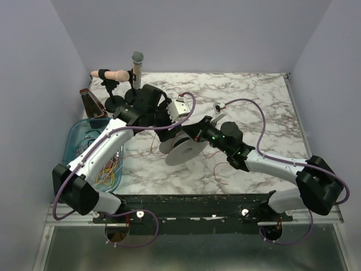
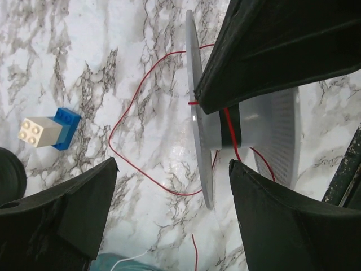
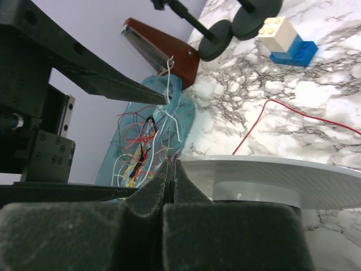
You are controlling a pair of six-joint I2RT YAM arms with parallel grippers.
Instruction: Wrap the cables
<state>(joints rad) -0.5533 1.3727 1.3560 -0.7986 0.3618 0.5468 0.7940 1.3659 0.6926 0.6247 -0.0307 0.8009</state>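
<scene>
A pale grey spool (image 1: 183, 149) lies on the marble table between both arms. A thin red cable (image 2: 110, 138) loops over the table and runs over the spool's rim onto its hub (image 2: 228, 121). My right gripper (image 3: 174, 161) is shut on the end of this red cable beside the spool's rim (image 3: 271, 172); it also shows in the top view (image 1: 196, 131). My left gripper (image 2: 172, 164) is open and empty, well above the table, next to the spool. Several more thin cables (image 3: 141, 141), red, white, yellow and black, lie tangled in a teal basket (image 1: 79, 132).
A blue and white toy block (image 2: 48, 129) lies on the marble beyond the red loop. A brown metronome (image 1: 89, 101), a microphone (image 1: 137, 65) and a peach object on a black stand (image 1: 110, 74) stand at the back left. Purple hoses hang over both arms.
</scene>
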